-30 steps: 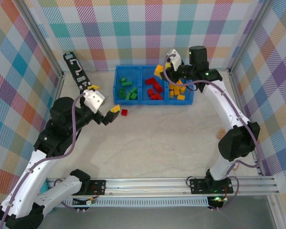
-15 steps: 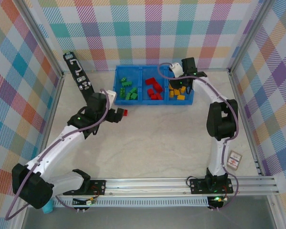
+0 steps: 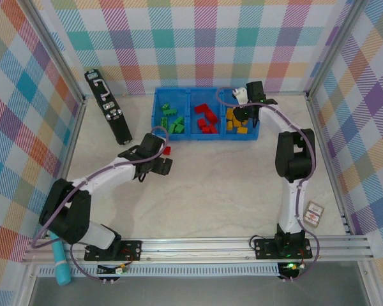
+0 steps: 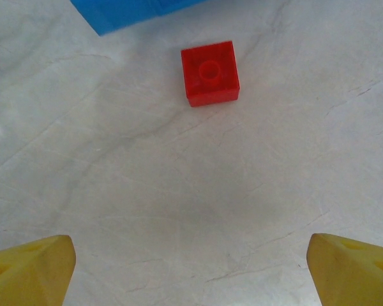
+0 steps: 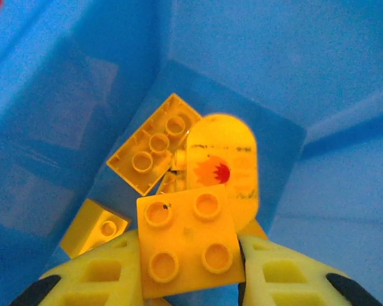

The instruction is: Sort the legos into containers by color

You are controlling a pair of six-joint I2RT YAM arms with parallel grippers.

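Over blue tray (image 5: 345, 76), right claw (image 5: 190, 275) clamped on yellow brick (image 5: 188, 245) (flame-printed piece (image 5: 225, 159) nearby, lettering unreadable), left claw (image 4: 191, 268) apart

Red lego (image 4: 210, 72), yellow lego (image 5: 190, 245), blue tray (image 3: 198, 136)

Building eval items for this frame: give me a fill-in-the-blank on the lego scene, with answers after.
The loose brick on the table beside the blue tray is ____.
The right gripper is shut on a ____ four-stud brick.
The left gripper has its fingers ____.
The tray's left compartment holds ____ bricks.
Answers: red; yellow; open; green.
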